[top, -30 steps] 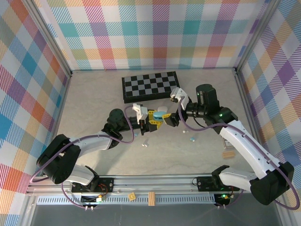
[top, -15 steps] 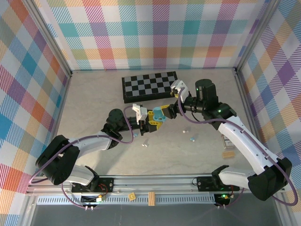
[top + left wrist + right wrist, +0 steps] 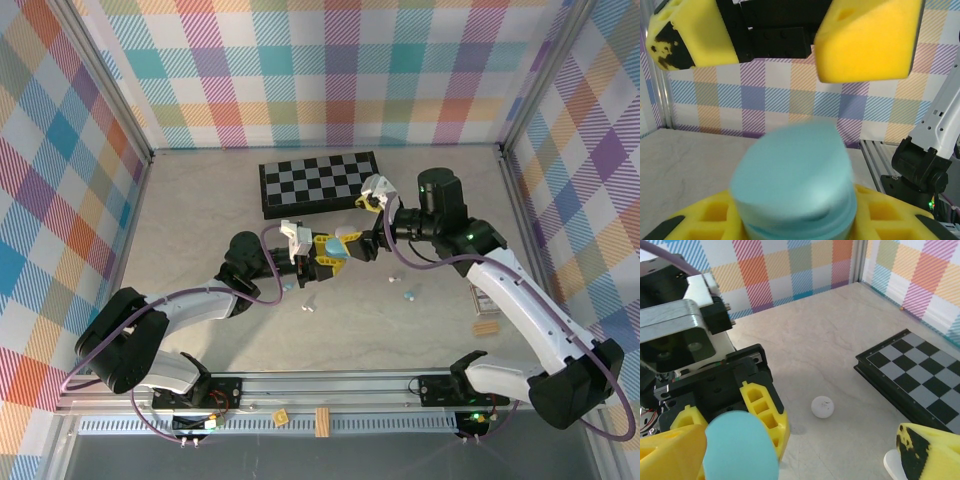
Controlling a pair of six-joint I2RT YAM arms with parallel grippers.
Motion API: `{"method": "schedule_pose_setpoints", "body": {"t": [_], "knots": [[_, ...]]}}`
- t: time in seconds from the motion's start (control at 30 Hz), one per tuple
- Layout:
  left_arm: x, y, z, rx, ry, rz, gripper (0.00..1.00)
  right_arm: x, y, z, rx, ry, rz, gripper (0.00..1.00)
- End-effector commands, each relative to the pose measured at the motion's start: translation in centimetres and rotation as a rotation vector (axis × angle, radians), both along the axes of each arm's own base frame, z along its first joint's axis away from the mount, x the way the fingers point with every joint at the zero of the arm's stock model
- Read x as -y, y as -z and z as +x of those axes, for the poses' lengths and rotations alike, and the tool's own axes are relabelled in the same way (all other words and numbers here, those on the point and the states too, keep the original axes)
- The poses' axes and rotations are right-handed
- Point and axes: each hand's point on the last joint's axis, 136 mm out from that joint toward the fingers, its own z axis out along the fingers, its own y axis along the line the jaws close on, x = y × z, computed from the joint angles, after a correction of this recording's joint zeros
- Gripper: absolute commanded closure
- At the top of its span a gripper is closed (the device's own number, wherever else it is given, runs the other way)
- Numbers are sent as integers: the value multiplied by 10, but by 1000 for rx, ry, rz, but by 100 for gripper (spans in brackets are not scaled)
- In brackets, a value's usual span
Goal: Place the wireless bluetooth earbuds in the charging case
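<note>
Robot lab test cell, plaid-papered walls, aluminium frame posts, marbled tabletop, bolted base rail

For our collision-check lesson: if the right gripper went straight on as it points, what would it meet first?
Probably the light blue case that the left gripper holds, close ahead of the open right gripper; depth is unclear.

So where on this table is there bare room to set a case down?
Bare table left of the chessboard toward the left wall, and the near middle by the front rail. Crowded at centre: blue case, earbuds loose around it.
</note>
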Motion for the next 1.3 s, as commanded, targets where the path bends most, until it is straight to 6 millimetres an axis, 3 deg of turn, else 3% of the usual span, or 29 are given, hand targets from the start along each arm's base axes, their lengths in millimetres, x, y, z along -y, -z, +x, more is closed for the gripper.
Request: {"method": "schedule_pose_setpoints", "body": {"t": [0.0,0.3,0.47,0.77,1.27], "knots": [[-3,-20,-11,50,38,-50,65,-4,3,-17,53,-94,-23,3],[-3,-25,-12,37,43,-62,65,-8,26,-30,94,-170,-120,2],[-4,-25,-12,39,45,-60,65,-6,37,-17,99,-117,-172,1],[-4,-23,-14,40,48,-45,65,5,26,14,160,75,-175,2],[-3,-15,-15,33,58,-32,65,5,5,14,175,110,-80,3]]}}
